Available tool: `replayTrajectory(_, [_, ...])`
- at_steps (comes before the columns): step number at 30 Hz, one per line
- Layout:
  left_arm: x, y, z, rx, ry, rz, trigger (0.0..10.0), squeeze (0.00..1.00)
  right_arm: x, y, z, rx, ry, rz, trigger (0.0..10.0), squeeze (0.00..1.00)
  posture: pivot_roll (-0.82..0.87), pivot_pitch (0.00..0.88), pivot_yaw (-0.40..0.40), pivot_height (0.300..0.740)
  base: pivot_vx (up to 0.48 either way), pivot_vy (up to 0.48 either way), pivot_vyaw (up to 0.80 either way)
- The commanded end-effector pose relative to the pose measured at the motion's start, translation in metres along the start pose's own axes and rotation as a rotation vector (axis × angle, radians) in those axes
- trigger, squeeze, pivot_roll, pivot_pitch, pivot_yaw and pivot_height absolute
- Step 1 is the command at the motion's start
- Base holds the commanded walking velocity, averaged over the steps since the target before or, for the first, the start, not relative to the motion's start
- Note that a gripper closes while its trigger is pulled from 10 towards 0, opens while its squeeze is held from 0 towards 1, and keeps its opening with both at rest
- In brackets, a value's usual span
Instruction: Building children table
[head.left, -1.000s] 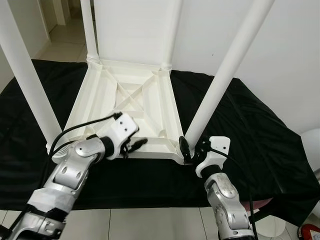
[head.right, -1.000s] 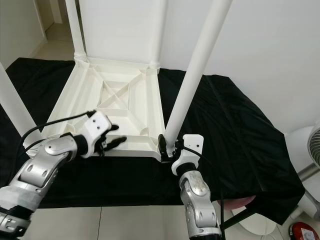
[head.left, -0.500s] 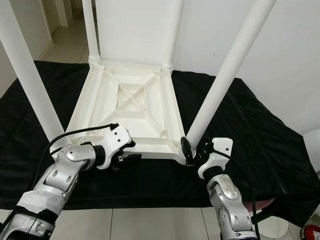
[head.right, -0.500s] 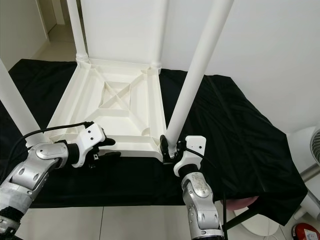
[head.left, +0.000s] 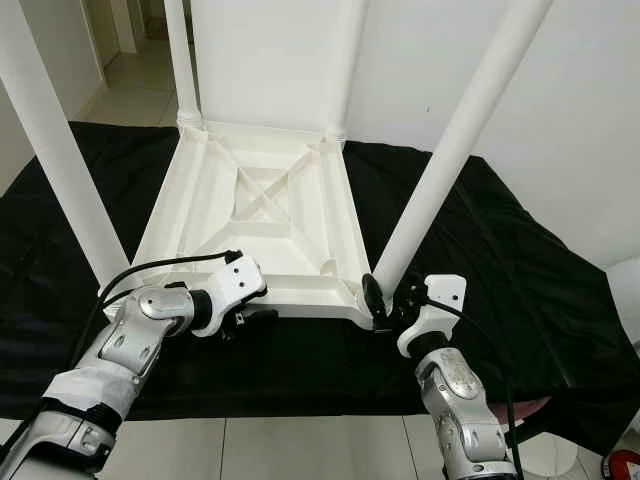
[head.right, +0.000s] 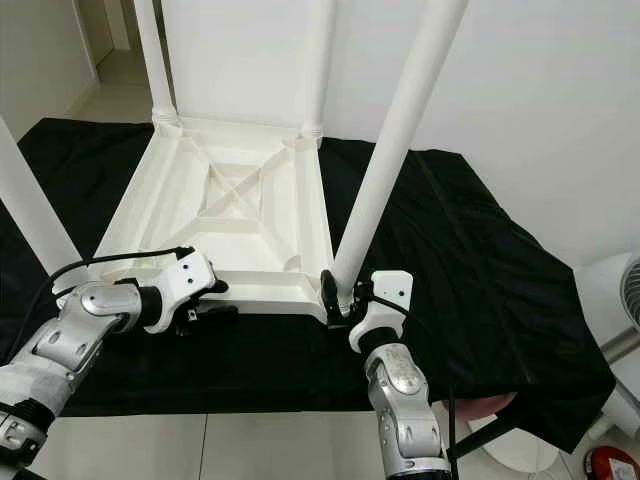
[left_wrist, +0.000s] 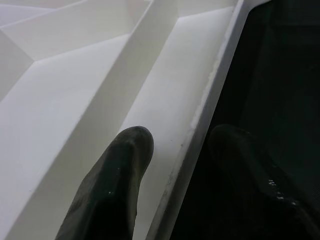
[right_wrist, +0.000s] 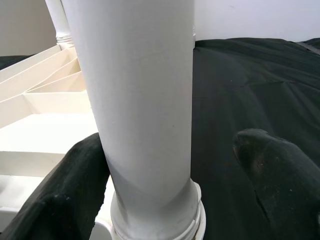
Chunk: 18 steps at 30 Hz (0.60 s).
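Note:
A white plastic children's table (head.left: 300, 288) lies upside down on a black cloth, its legs pointing up. My left gripper (head.left: 252, 306) is at the table's near rim and stands open. In the left wrist view one finger (left_wrist: 120, 170) lies inside over the white underside, the other outside over the cloth, with the rim (left_wrist: 192, 145) between them. My right gripper (head.left: 386, 300) is open around the base of the near right leg (head.left: 440, 170). In the right wrist view one finger (right_wrist: 75, 180) touches that leg (right_wrist: 145, 100) and the other stands a little apart.
The black cloth (head.left: 520, 260) covers a low surface that ends just before me and drops off at the right. A white fan (head.right: 620, 290) and a red object (head.right: 610, 465) stand on the tiled floor at the right. A white wall rises behind.
My left gripper has come back and down from over the table's underside to its near rim. The right gripper stays at the leg's base.

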<state>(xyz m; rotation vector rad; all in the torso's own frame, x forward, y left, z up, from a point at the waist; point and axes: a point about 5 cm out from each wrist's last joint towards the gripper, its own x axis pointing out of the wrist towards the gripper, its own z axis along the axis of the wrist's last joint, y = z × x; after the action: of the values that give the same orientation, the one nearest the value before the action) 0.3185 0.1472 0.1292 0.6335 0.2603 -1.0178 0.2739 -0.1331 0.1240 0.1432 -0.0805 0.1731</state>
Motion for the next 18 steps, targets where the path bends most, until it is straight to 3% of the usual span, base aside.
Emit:
replayTrajectory(1, [0.002,0.001,0.002,0.026,0.008,-0.009,10.0,0.00,-0.002,-0.006,-0.001,-0.008,0.001,-0.023,10.0,0.00,-0.04,0.000,-0.083,0.740,0.000,0.000,0.00])
replayTrajectory(2, [0.003,0.002,0.001,0.028,0.015,-0.010,3.8,0.00,-0.002,-0.006,-0.001,-0.008,0.001,-0.024,10.0,0.00,-0.04,0.000,-0.080,0.740,0.000,0.000,0.00])
replayTrajectory(5, [0.003,0.003,0.000,0.025,0.017,-0.008,3.2,0.00,-0.002,-0.007,-0.001,-0.007,0.001,-0.025,10.0,0.00,-0.04,0.000,-0.080,0.740,0.000,0.000,0.00])
replayTrajectory(6, [0.002,0.006,-0.001,0.024,0.020,-0.003,0.0,0.00,-0.003,-0.007,-0.001,-0.008,0.001,-0.028,10.0,0.00,-0.04,0.000,-0.080,0.740,0.000,0.000,0.00])
replayTrajectory(18, [-0.007,0.015,-0.007,0.033,0.040,-0.021,0.0,0.00,-0.004,-0.003,-0.003,-0.012,0.005,-0.020,10.0,0.00,-0.04,0.000,-0.077,0.740,0.000,0.000,0.00])
